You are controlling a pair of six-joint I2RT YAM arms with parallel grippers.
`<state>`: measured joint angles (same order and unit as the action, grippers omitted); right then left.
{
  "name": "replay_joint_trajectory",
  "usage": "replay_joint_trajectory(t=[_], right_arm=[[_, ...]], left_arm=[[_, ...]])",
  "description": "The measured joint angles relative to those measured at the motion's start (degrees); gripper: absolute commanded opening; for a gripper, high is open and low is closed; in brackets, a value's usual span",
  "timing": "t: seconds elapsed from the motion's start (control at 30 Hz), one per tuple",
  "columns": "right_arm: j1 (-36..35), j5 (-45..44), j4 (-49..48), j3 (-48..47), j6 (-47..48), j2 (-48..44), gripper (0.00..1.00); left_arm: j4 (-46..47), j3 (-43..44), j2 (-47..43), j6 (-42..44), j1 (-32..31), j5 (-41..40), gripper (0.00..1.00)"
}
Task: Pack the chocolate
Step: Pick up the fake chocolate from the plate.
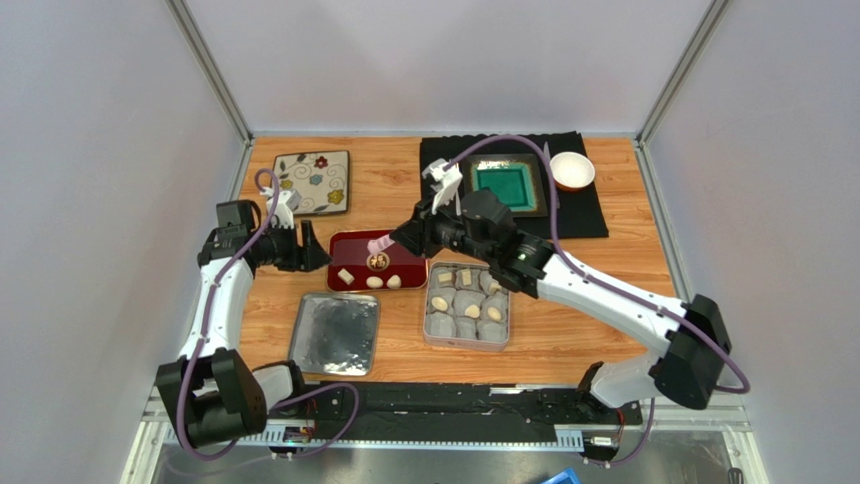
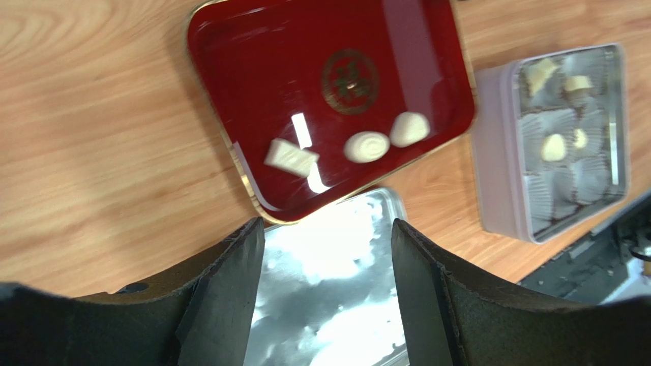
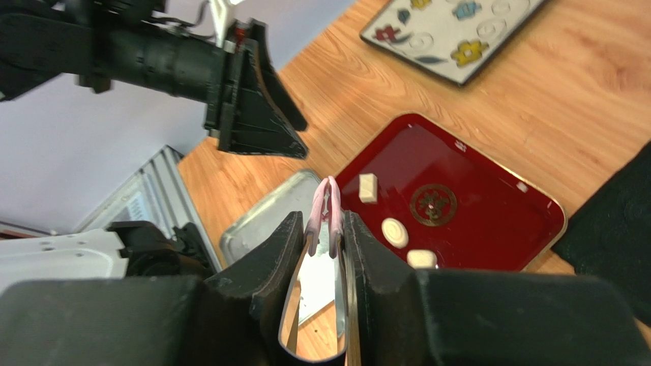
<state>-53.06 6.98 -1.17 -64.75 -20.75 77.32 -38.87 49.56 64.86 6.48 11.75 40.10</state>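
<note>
**Light, smooth and easy to mark: pinch low and gently**

Nearest you, the silver lid (image 1: 335,333) lies flat. Just right of it sits the open tin (image 1: 466,345), whose white paper cups (image 1: 466,303) already hold several chocolates (image 1: 440,304).

Beyond these, on the red tray (image 2: 252,61), three loose chocolates (image 2: 366,146) lie along the near edge. They are a square block, a swirled round and a dome, close together but not touching.

Your left gripper (image 2: 327,240) hangs at the tray's left edge, fingers wide apart with nothing between them. Your right gripper (image 3: 323,223) is clamped on the pink-tipped tongs (image 3: 325,206). Their tips sit almost together above the tray, with nothing visible in them.

Expect each piece to be very light, firm but easily chipped, and slick enough to shoot out of a hard squeeze. Take it low across its widest sides with the soft tips and press only until it lifts. The block gives you flat faces. The round ones will probably roll, so centre them first.

Farthest back, the floral plate (image 1: 312,183) plays no part.
</note>
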Motion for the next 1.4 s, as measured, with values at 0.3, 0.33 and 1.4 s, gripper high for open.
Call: replay_joint_trajectory(t=[0.3, 0.33, 1.4], right_arm=[[-0.26, 0.02, 5.18, -9.57, 0.15, 13.88, 0.00], [-0.46, 0.11, 5.18, -11.19, 0.39, 15.98, 0.00], [-5.38, -5.53, 6.21, -24.68, 9.68, 36.94, 0.29]], left_arm=[[2.03, -6.21, 2.16, 6.14, 4.15, -5.84, 0.68], [2.86, -7.34, 2.16, 6.58, 4.26, -6.62, 0.68], [8.98, -12.68, 8.17, 9.31, 11.37, -5.84, 0.67]])
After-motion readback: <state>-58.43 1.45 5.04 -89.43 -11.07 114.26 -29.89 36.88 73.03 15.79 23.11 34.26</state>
